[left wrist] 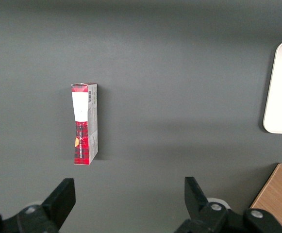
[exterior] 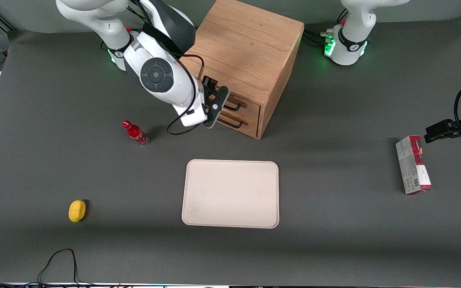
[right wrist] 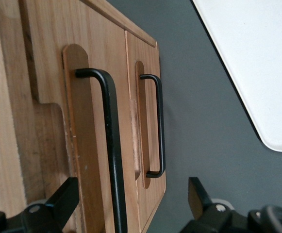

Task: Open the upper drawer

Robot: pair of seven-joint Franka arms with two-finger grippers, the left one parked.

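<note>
The wooden cabinet [exterior: 246,44] stands at the back of the table, both drawers shut flush. The upper drawer [exterior: 250,105] has a long black wire handle [exterior: 235,107]; the matching lower drawer [exterior: 246,121] sits under it. My right gripper [exterior: 214,105] is right in front of the drawer fronts, above the upper drawer's height. In the right wrist view the gripper [right wrist: 131,204] is open wide. The upper drawer's handle [right wrist: 109,145] shows between its fingers [right wrist: 63,199], not touched. The lower drawer's handle [right wrist: 157,126] lies outside the grip.
A cream tray [exterior: 230,194] lies nearer the front camera than the cabinet and also shows in the right wrist view [right wrist: 257,58]. A red bottle [exterior: 135,133] stands beside the working arm. A yellow object [exterior: 77,211] lies nearer the camera. A red-and-grey box [exterior: 412,165] lies toward the parked arm's end.
</note>
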